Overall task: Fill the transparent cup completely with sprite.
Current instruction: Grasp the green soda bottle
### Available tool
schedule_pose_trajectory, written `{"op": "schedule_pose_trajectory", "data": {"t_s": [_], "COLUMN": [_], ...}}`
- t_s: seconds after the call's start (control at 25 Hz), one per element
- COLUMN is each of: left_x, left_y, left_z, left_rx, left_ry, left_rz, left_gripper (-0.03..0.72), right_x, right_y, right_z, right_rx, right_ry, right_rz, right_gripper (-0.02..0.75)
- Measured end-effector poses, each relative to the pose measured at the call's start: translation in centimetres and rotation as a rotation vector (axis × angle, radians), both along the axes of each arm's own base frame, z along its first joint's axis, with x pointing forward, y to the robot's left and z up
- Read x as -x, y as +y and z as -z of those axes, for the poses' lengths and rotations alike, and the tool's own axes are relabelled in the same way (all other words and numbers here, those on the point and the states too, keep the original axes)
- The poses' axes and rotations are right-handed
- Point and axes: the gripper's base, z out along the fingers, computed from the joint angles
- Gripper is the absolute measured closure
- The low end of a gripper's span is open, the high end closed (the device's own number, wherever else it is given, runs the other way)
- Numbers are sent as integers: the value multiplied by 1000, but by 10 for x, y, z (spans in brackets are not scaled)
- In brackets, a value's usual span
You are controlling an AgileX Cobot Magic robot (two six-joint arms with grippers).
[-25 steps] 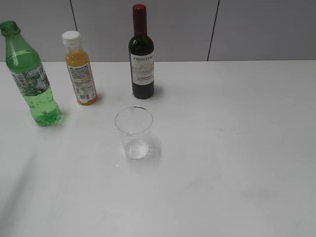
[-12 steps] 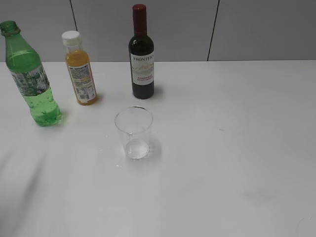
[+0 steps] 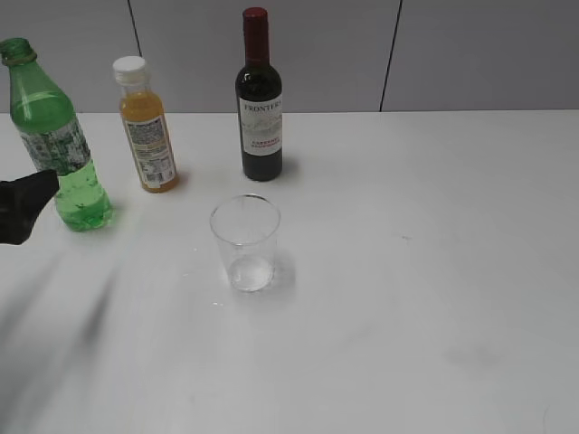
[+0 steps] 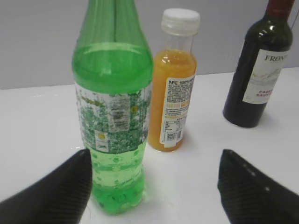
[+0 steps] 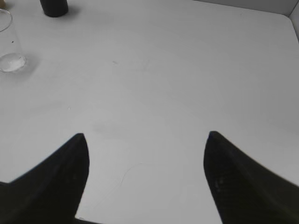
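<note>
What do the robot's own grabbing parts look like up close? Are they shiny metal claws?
Not shiny. Each end effector, left and right, ends in two broad, matte black fingers that taper to blunt rounded tips, with a faint woven texture. No cables, markings or coverings show; the arms behind them are out of view.

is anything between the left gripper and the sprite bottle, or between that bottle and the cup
Nothing visible. The left gripper is open just in front of the sprite bottle, and bare table lies between it and the transparent cup; the juice bottle stands behind that path.

Green bottle — ahead of left gripper fingers
</note>
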Motion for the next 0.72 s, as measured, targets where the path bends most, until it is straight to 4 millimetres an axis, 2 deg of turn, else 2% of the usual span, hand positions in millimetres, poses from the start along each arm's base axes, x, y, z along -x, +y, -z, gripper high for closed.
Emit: {"op": "schedule_pose_trajectory", "data": {"t_s": [0.72], "left_x": [-56], "left_y": [5], "left_z": [23], "left_rx": [17], "left_ry": [40], "left_rz": [-33], "left_gripper": [23], "right_x": [0], "right_y": [0], "right_z": [0], "right_rx": [-1], "right_ry": [0], "right_rz": [0], "right_gripper": [156]}}
